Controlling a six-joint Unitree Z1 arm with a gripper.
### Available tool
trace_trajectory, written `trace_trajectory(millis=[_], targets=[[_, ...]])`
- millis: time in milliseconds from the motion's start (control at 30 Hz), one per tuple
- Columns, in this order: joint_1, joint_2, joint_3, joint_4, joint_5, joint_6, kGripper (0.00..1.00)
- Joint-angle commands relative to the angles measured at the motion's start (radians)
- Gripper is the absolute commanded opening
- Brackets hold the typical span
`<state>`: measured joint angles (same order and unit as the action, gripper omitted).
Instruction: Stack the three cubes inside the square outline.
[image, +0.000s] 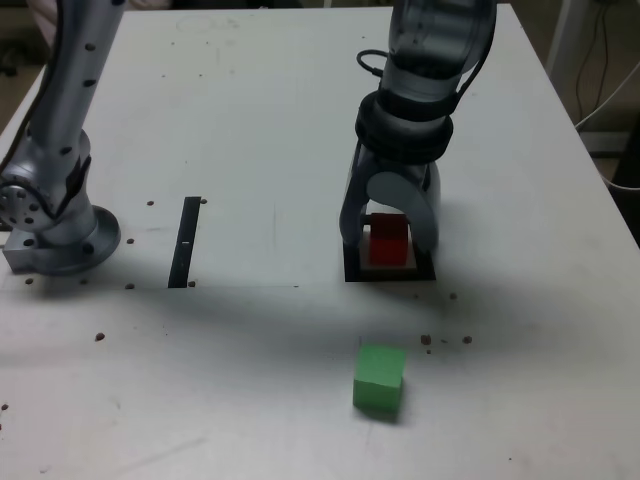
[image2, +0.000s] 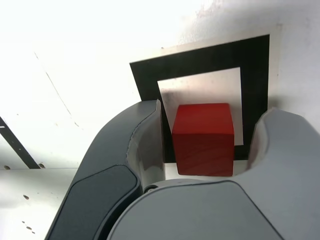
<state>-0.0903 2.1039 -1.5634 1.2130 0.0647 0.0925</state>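
Inside the black square outline (image2: 254, 65), the red cube (image2: 203, 140) sits toward one edge of the white centre. Around it, the gripper (image: 390, 222) stands part open, a gap beside each jaw, gripping nothing. Nearer the exterior camera lies the green cube (image: 379, 378) (no yellow one that I can see). Rising crookedly, a jaw could brush the red cube and drag it off its spot.

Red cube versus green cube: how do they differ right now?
The red cube sits inside the square outline; the green cube lies outside it, on bare table. The red cube is between the open gripper's jaws; the green cube has nothing around it. Both are plain blocks.
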Motion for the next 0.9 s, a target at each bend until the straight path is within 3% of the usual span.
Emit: trace_trajectory(millis=[0, 267, 433, 600, 867], targets=[[0.002, -0.03, 0.001, -0.001, 0.018, 0.001, 0.99], [0.016, -0.134, 0.02, 0.034, 0.074, 0.004, 0.99], [0.09, -0.166, -0.017, 0.084, 0.11, 0.063, 0.99], [0.186, -0.157, -0.121, 0.138, 0.144, 0.181, 1.0], [0.332, -0.074, -0.295, 0.159, 0.147, 0.343, 1.0]])
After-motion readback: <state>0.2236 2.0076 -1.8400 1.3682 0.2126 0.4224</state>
